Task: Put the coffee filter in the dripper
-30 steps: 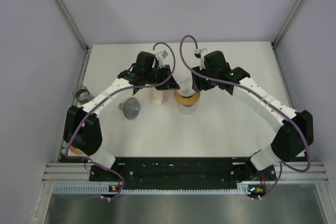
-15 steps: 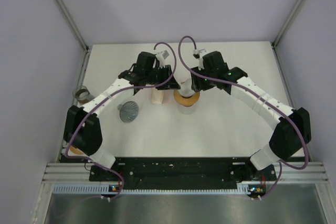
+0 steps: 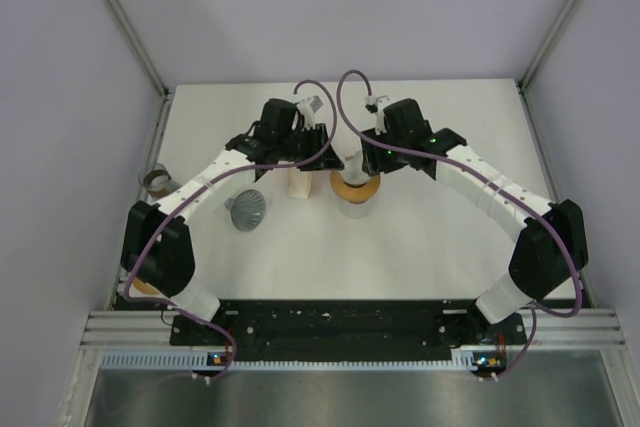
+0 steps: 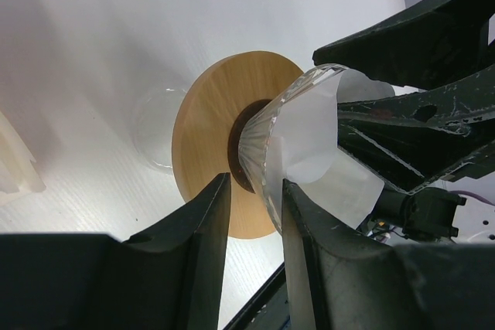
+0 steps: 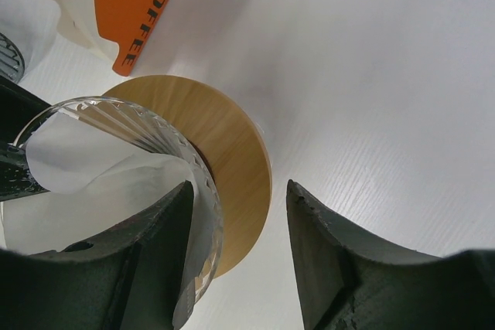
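So the coffee filter [image 4: 309,152] already sits inside the glass dripper [image 4: 259,125], looking lopsided. The right gripper [image 5: 240,185] is half open, straddling the wall. The left gripper [image 4: 255,189] is slightly parted at the rim, gripping nothing. Next is probably closing the right gripper on the paper at the rim.

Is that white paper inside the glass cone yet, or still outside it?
Inside, loosely. Both wrist views show the white coffee filter within the ribbed glass dripper, part of its edge poking past the rim.

Lab rig: walled white table [image 3: 430,237]
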Tool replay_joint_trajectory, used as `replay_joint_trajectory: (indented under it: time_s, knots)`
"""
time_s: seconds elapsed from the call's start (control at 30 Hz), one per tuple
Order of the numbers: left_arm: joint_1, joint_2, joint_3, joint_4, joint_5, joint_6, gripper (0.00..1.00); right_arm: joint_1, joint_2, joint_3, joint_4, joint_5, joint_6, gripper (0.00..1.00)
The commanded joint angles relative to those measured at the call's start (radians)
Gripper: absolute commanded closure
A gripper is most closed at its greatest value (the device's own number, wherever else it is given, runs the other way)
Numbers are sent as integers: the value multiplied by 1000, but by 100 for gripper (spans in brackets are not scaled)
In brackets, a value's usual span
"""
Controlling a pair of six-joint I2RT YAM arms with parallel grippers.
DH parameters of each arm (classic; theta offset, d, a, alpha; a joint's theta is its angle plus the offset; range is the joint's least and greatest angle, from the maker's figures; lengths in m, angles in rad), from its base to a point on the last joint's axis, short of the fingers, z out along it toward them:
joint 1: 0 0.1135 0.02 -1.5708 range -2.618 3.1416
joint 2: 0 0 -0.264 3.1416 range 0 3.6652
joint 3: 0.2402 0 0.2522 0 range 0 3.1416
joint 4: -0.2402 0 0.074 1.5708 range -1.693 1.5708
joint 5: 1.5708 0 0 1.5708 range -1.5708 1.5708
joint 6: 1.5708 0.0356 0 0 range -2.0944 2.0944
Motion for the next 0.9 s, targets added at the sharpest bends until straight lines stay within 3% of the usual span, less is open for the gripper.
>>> replay_joint_trajectory:
  time_s: [0.0,0.13,0.37,0.87]
  knots:
    - [1,19,-3,-16,-40,36,64,-9,21,-2,-17,1,-17,49]
    - [3,13,26,-33,-37,54,62,-9,18,-5,-19,5,-20,49]
    - [3,-15,114,-84,-5,77,47,-9,-2,20,-28,-4,-38,48]
    - [9,-39,143,-107,-10,114,43,-9,-54,95,-45,-33,-84,44]
